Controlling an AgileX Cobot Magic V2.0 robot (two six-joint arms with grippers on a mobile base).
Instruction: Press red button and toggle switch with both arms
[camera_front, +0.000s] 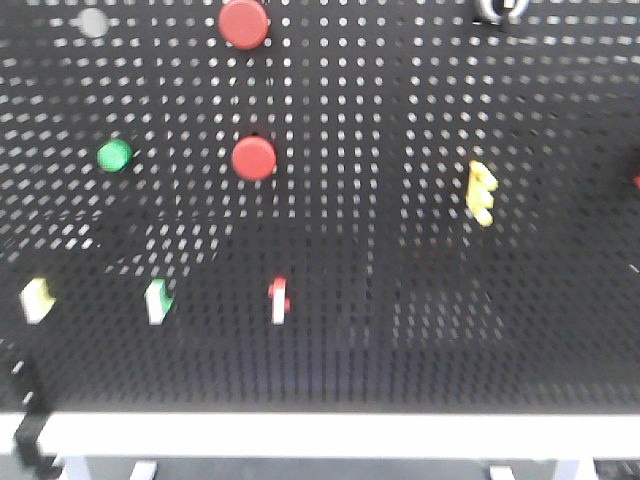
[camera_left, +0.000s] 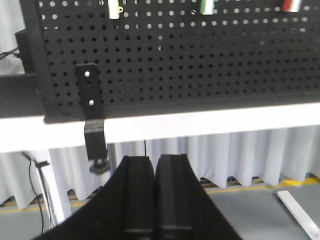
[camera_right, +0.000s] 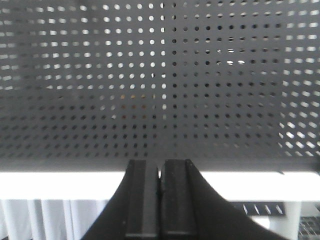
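left gripper and right gripper both shut, empty, low before the pegboard. red button left of its middle, second red button at its top edge, switches lower left; pressing the wrong one seems the risk.

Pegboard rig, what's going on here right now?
Both arms face the pegboard, and nothing is being pressed. The left gripper and right gripper are shut, empty and touching nothing, held low by the board's bottom edge. In the front view no arm is at the upper red button, the lower red button or the red switch.
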